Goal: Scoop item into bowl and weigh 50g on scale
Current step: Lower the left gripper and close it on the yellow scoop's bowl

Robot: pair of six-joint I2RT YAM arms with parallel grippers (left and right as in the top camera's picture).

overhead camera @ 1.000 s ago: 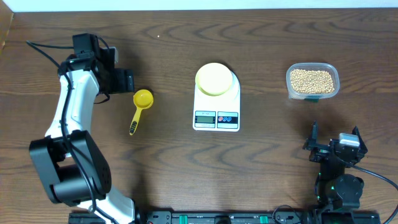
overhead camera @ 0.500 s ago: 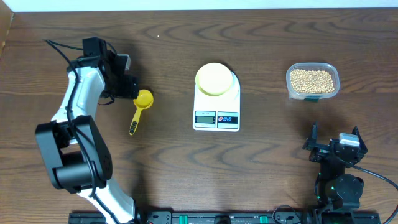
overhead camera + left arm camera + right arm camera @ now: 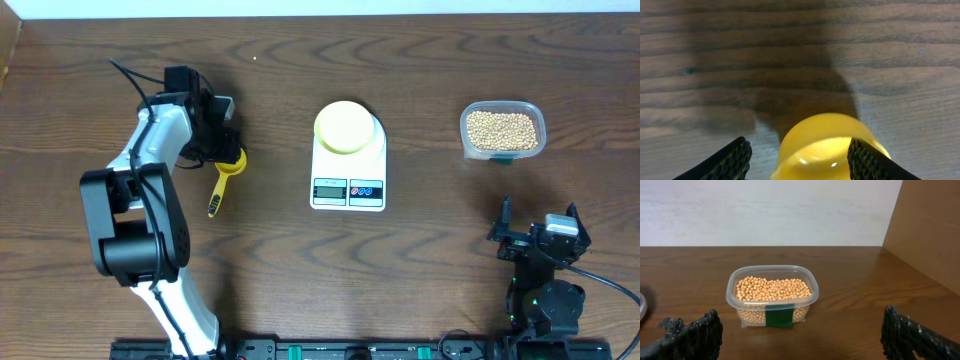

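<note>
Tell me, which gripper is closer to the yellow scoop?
Left. The left gripper hangs right over the cup of the scoop, open fingers straddling its rim. The right gripper sits far off on the other side, in front of the tub of beans.

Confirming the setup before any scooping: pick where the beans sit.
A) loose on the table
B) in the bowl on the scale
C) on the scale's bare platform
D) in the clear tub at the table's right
D: the beans fill the clear tub, apart from the scale, whose bowl looks empty.
</note>
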